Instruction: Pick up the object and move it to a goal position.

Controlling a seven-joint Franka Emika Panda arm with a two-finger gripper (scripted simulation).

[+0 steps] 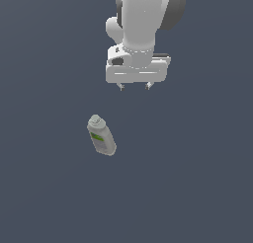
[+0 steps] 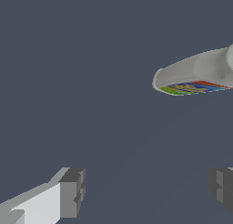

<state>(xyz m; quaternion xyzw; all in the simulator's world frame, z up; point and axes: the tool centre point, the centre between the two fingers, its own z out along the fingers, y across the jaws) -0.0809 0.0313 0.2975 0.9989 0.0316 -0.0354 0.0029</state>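
On dark floor, bottle (image 1: 102, 136) lies capped, apart from end effector (image 1: 134, 87): spread wide, holding nothing.

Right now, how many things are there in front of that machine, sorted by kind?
Bottles: 1, the pale bottle lying on its side, with a grey cap and a green label patch.
Robot grippers: 1, the gripper, open and apart from the bottle, holding nothing.
Total: 2
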